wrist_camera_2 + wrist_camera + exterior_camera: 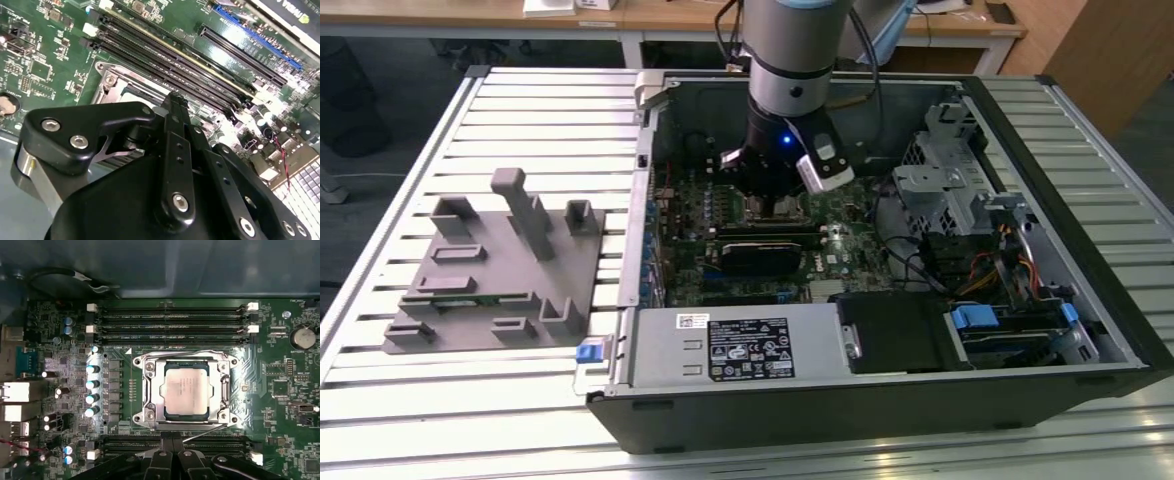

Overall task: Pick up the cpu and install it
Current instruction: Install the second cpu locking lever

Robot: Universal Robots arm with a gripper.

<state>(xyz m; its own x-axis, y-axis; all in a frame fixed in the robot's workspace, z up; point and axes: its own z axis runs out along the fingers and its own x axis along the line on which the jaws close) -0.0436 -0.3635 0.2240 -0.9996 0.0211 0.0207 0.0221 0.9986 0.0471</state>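
Silver cpu (186, 388) sits inside its socket frame (150, 390), tool (172, 440) pressed together just beside it.

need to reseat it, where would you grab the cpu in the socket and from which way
Judging from the first wrist view, take the cpu by two opposite edges of its flat silver top, coming straight down from above. It lies flat in the socket frame, whose metal rim surrounds it, so a sideways approach looks blocked. The hand sits just beside the socket.
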